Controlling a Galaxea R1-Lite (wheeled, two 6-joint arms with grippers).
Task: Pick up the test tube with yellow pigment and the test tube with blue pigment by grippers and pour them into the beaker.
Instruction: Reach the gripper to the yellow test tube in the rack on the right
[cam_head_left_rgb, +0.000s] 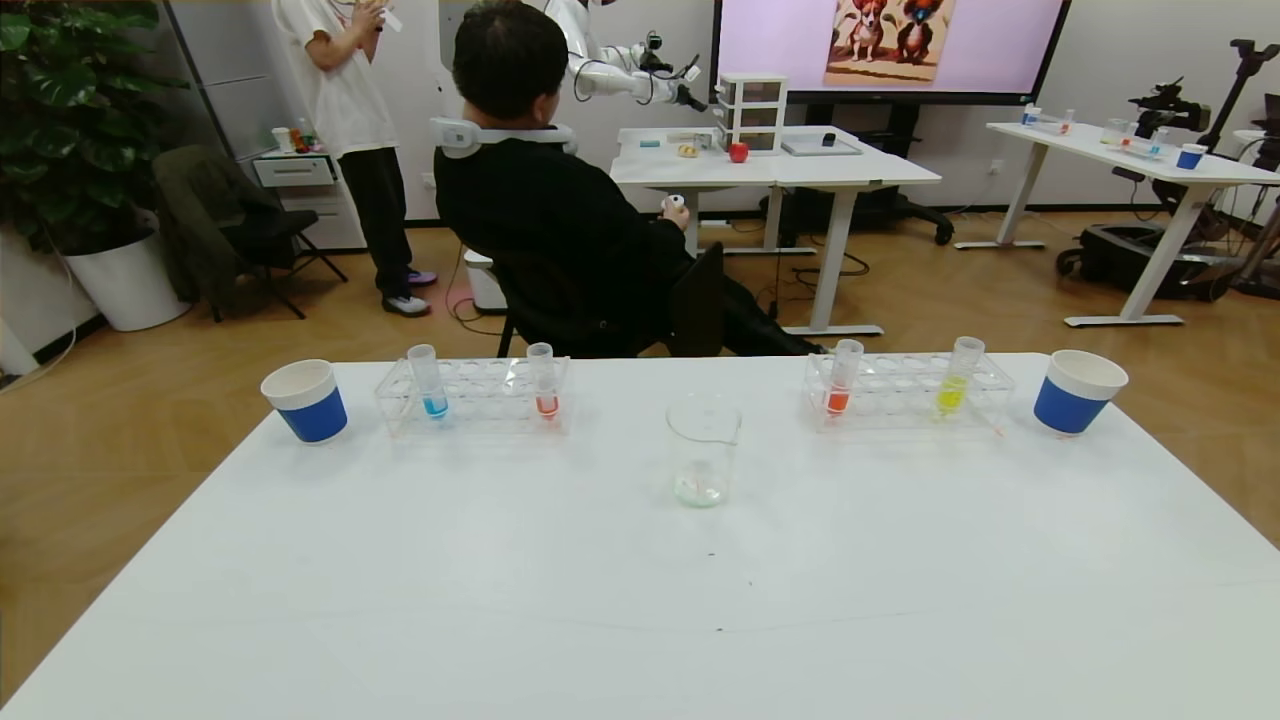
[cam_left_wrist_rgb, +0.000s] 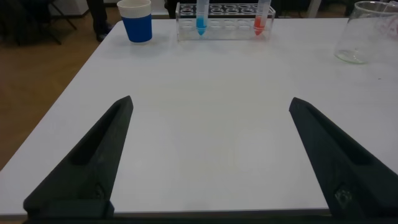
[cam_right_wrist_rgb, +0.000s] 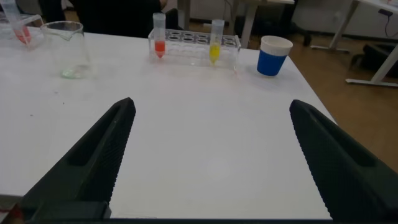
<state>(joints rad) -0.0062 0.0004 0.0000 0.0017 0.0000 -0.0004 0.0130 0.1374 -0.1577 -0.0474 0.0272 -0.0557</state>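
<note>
Well beyond both spread tools (cam_left_wrist_rgb: 211, 162) (cam_right_wrist_rgb: 211, 162): racked tubes (upright).

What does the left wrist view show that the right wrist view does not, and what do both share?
Only the left wrist view shows the left gripper, open, the blue tube in its rack, and the left cup. Only the right wrist view shows the right gripper, open, the yellow tube in its rack, and the right cup. Both show the beaker and the white table.
</note>
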